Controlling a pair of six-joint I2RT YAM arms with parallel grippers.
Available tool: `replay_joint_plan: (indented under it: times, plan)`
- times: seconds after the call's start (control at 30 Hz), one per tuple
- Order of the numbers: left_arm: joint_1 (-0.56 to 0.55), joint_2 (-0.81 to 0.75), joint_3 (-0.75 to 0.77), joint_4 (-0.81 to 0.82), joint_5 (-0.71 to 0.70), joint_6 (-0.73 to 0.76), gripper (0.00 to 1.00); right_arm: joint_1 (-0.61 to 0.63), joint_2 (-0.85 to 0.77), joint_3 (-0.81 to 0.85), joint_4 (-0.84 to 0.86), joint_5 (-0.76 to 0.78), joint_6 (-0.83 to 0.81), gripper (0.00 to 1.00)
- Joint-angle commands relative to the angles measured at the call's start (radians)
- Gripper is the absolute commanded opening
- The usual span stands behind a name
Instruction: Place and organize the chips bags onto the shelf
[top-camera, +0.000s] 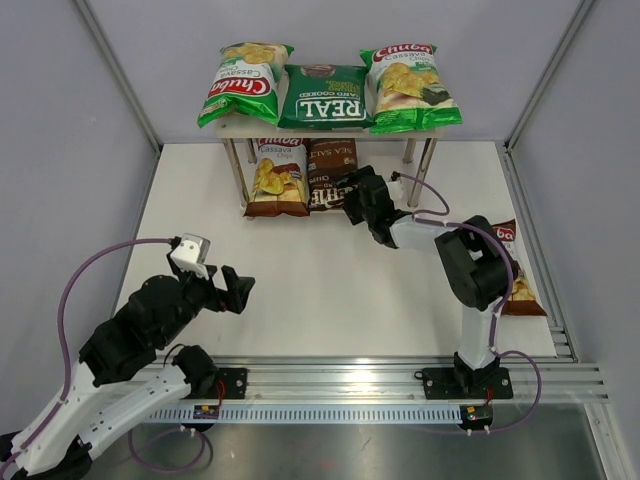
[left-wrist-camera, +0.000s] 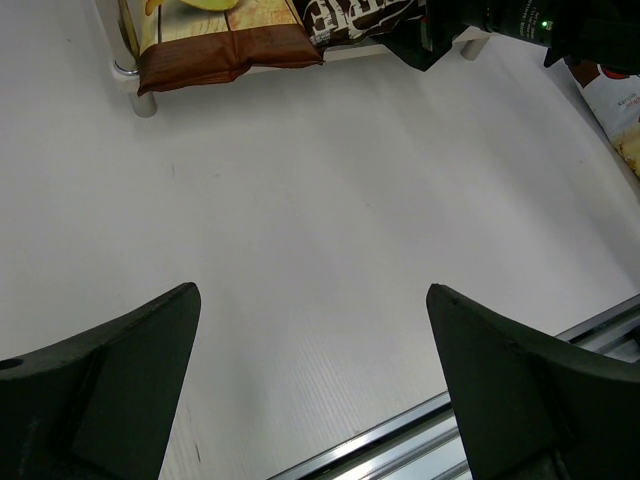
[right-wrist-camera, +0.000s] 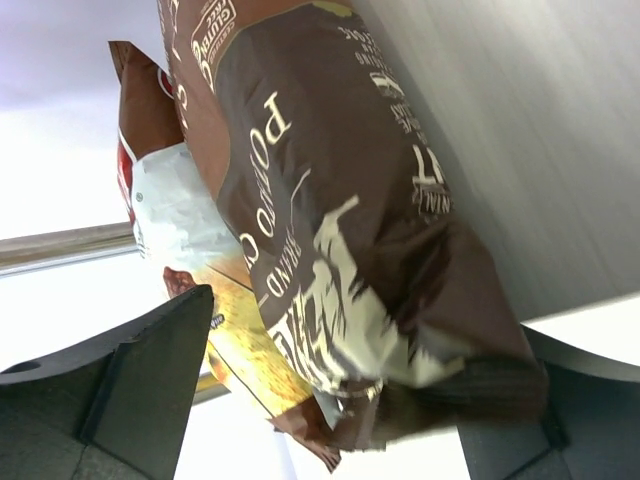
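On the shelf's (top-camera: 330, 134) lower board, the dark-brown bag (top-camera: 331, 172) lay beside a brown-and-white bag (top-camera: 277, 178). The right gripper (top-camera: 355, 200) stood open, fingers either side of the dark bag's near end. Three green bags (top-camera: 322, 98) covered the top. A second brown-and-white bag (top-camera: 515, 280) lay on the table (top-camera: 320, 300) behind the right arm. The left gripper (top-camera: 240, 290) hung open over the table.

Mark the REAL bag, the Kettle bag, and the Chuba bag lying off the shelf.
REAL bag (top-camera: 323, 97): top external view, middle of its front.
Kettle bag (right-wrist-camera: 340, 200): right wrist view, dark printed face.
Brown-and-white Chuba bag (top-camera: 522, 292): top external view, its uncovered lower part.
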Motion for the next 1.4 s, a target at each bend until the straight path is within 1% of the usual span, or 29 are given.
replay_joint_plan:
  times: [0.0, 0.07, 0.17, 0.33, 0.43, 0.5, 0.63, 0.73, 0.87, 1.0, 1.03, 1.07, 1.1, 1.13, 1.17, 1.23, 1.27, 1.3, 1.33, 1.37]
  plan:
    - [0.004, -0.009, -0.003, 0.050, -0.015, 0.010, 0.99, -0.002, -0.074, -0.037, -0.087, 0.042, -0.032, 0.97]
    - [0.004, -0.008, -0.005, 0.050, -0.018, 0.009, 0.99, -0.002, -0.097, -0.063, -0.084, 0.042, -0.048, 0.99]
    - [0.004, -0.006, -0.003, 0.047, -0.023, 0.009, 0.99, -0.002, -0.162, -0.096, -0.081, 0.041, -0.083, 0.99]
    - [0.004, 0.000, -0.002, 0.042, -0.034, 0.003, 0.99, -0.002, -0.251, -0.135, -0.151, 0.065, -0.147, 1.00]
    - [0.006, 0.001, -0.002, 0.039, -0.051, -0.003, 0.99, -0.002, -0.335, -0.161, -0.196, 0.070, -0.236, 0.99]
    - [0.006, 0.003, 0.000, 0.039, -0.066, -0.008, 0.99, -0.002, -0.404, -0.175, -0.225, 0.067, -0.331, 1.00]
    - [0.020, 0.012, 0.001, 0.039, -0.074, -0.013, 0.99, -0.002, -0.525, -0.196, -0.375, 0.085, -0.500, 0.99]
    - [0.030, 0.015, 0.003, 0.040, -0.075, -0.019, 0.99, -0.002, -0.633, -0.230, -0.473, 0.134, -0.551, 1.00]
    - [0.035, 0.023, 0.005, 0.044, -0.078, -0.030, 0.99, -0.003, -0.810, -0.322, -0.513, 0.173, -0.653, 0.99]
    - [0.037, 0.040, 0.018, 0.036, -0.077, -0.080, 0.99, -0.006, -0.938, -0.345, -0.625, 0.202, -0.690, 1.00]
    - [0.037, 0.044, 0.020, 0.034, -0.074, -0.089, 0.99, -0.006, -0.959, -0.342, -0.695, 0.213, -0.692, 1.00]
    - [0.037, 0.049, 0.024, 0.031, -0.074, -0.106, 0.99, -0.008, -1.005, -0.343, -0.730, 0.245, -0.689, 0.99]
    - [0.037, 0.057, 0.028, 0.031, -0.078, -0.158, 0.99, -0.008, -1.028, -0.346, -0.788, 0.259, -0.684, 0.99]
    - [0.037, 0.060, 0.025, 0.039, -0.074, -0.183, 0.99, -0.009, -1.055, -0.359, -0.811, 0.274, -0.672, 0.99]
    - [0.037, 0.063, 0.015, 0.053, -0.046, -0.203, 0.99, -0.011, -1.109, -0.366, -0.832, 0.283, -0.663, 0.99]
    - [0.037, 0.072, -0.032, 0.135, 0.006, -0.256, 0.99, -0.012, -1.170, -0.389, -0.874, 0.282, -0.652, 0.99]
    - [0.037, 0.080, -0.050, 0.171, 0.067, -0.273, 0.99, -0.011, -1.225, -0.392, -0.892, 0.277, -0.651, 0.99]
    - [0.037, 0.092, -0.069, 0.210, 0.099, -0.305, 0.99, -0.011, -1.249, -0.391, -0.914, 0.276, -0.646, 0.99]
    - [0.037, 0.128, -0.106, 0.287, 0.129, -0.321, 0.99, -0.012, -1.272, -0.380, -0.963, 0.268, -0.655, 1.00]
    - [0.037, 0.153, -0.118, 0.322, 0.174, -0.339, 0.99, -0.012, -1.308, -0.371, -0.989, 0.262, -0.661, 0.99]
